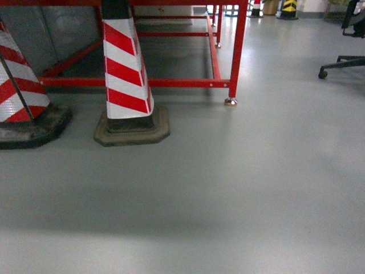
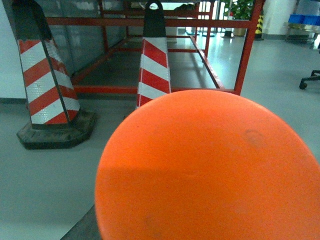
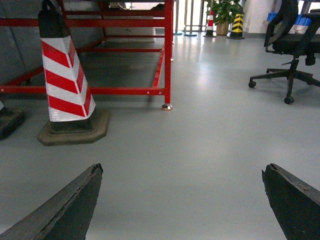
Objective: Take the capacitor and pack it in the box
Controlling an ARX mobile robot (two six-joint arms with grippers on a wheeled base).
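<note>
Grey floor [image 1: 228,200] fills the head view, with striped cones [image 1: 126,68] and a red frame [image 1: 171,83]; no box appears. Up close in the left wrist view, the capacitor [image 2: 210,170] hides the left fingers, so their state is unclear; a weak grip could drop it. Right gripper [image 3: 182,200] jaws gape empty.

Dim, greenish light; glare on far floor [image 3: 200,60], soft focus.

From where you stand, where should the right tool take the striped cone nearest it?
Probably its narrow black top, approached from the side. The cone widens downward to a broad flat base, likely too wide for the open right tool.
</note>
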